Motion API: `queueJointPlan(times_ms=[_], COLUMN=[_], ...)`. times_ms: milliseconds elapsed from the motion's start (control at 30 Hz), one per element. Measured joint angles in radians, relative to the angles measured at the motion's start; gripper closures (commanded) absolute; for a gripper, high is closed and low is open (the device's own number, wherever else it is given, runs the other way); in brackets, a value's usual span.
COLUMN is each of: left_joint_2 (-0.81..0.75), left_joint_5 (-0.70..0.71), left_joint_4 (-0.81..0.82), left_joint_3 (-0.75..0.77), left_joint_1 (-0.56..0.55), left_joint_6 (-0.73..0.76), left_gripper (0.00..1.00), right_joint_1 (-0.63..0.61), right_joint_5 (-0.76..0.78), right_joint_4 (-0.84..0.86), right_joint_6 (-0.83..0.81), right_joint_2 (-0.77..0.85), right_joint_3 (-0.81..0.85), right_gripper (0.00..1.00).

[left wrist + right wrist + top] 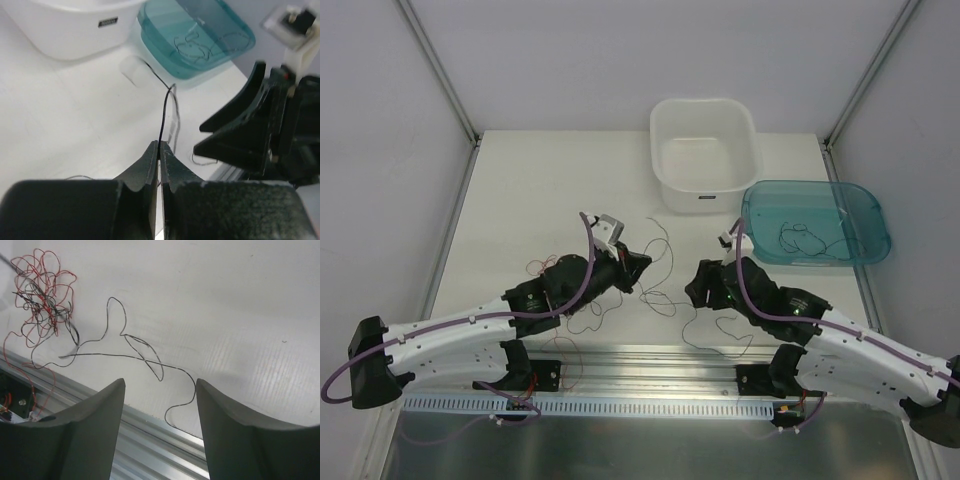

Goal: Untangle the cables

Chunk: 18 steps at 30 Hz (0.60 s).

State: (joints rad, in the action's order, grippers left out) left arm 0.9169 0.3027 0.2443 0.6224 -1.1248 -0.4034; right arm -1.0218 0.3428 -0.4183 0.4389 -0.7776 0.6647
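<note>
My left gripper (638,266) is shut on a thin black wire (163,117), which runs from the closed fingertips (153,152) up toward the trays. In the top view this wire (667,262) curls between the two grippers. My right gripper (696,287) is open and empty, its jaws wide apart (160,381) well above a loose black strand (145,358) on the table. A knotted ball of red and black wires (42,295) lies further left in the right wrist view. In the top view the left arm mostly hides it.
A teal tray (865,215) at the right holds a few loose wires (802,240); it also shows in the left wrist view (165,35). A white tub (703,195) stands behind it. An aluminium rail (650,365) runs along the near table edge.
</note>
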Motion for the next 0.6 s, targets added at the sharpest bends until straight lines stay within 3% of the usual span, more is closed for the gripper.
queueJointPlan(times_ms=[300,600], left_joint_2=[0.005,0.005], left_joint_5=[0.148,0.174], left_joint_4=[-0.076,-0.113], left_joint_3=[0.053,0.053], left_joint_1=[0.008,0.020], left_joint_6=[-0.034,-0.068], left_gripper=[1.00,1.00], right_joint_1=[0.018,0.071], right_joint_5=[-0.042,-0.201], right_joint_4=[-0.065,0.027], right_joint_6=[-0.020,0.007], right_joint_2=[-0.057,-0.301], right_joint_3=[-0.019,-0.067], right_gripper=[0.36,0.37])
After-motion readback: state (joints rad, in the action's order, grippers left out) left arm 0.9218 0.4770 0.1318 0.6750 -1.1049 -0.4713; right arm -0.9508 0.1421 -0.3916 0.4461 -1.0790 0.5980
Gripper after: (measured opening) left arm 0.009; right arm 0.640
